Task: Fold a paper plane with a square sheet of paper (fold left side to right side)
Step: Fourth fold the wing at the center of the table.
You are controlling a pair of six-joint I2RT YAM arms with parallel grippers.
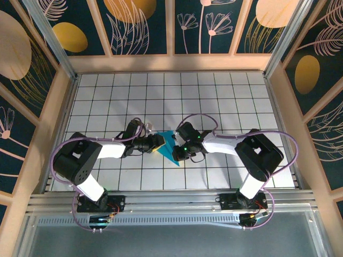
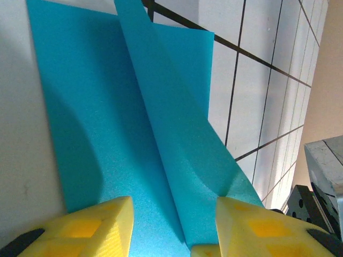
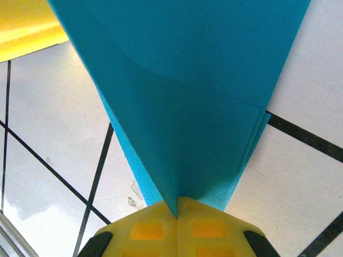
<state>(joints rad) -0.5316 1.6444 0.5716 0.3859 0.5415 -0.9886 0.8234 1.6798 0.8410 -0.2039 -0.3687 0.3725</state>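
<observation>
The turquoise sheet of paper (image 1: 170,151) lies on the white tiled table between my two arms, folded into a pointed dart outline with its tip toward the near edge. My left gripper (image 1: 159,143) reaches it from the left. In the left wrist view its yellow fingers (image 2: 96,225) stand apart over the paper (image 2: 107,134), with a raised flap running up between them, so the left gripper (image 2: 174,208) is open. My right gripper (image 1: 179,151) comes in from the right. In the right wrist view it (image 3: 177,208) is shut on the paper's (image 3: 182,101) raised fold.
Wooden side walls (image 1: 48,118) and a painted back panel enclose the tiled table (image 1: 225,96). A metal rail (image 1: 171,201) with both arm bases runs along the near edge. One yellow finger of the left gripper (image 3: 27,27) shows beyond the paper in the right wrist view.
</observation>
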